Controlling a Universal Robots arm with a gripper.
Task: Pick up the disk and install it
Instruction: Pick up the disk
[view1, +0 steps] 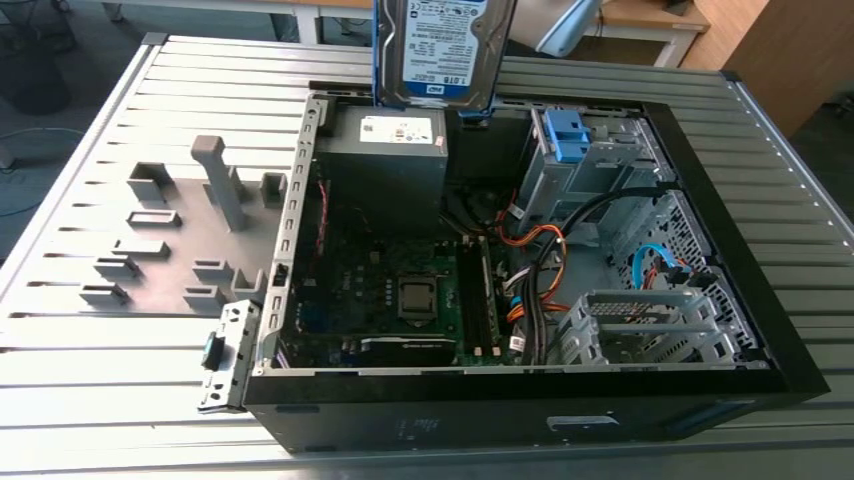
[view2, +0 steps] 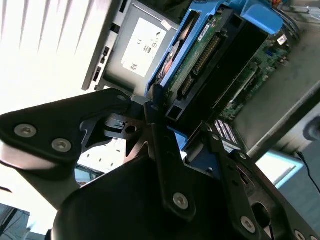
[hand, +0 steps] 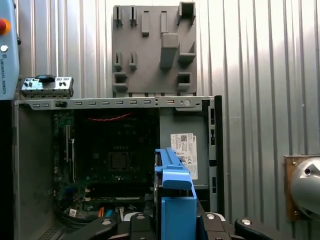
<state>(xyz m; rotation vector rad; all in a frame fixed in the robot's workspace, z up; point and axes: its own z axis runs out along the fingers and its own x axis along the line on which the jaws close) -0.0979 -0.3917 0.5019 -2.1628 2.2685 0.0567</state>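
My gripper (view2: 182, 122), clamped on the blue rails of the disk (view1: 434, 50), holds it on end, long axis running down from me, above the grey power supply (view1: 387, 165) at the far side of the open case (view1: 747, 300).

Exterior view: your light is even and soft. The ribbed silver metal table (view1: 120, 330) is flat-lit, with no hard shadows. It falls off inside the open black computer case (view1: 400, 425), and the green circuit board (view1: 347, 280) sits dim. The white label on the silver hard drive with blue plastic rails (view1: 434, 45) is bright, not glaring.

Second wrist view: the table burns out to plain white, and the black gripper (view2: 182, 112) goes near-silhouette against it.

First wrist view: glare streaks run along the table ribs.
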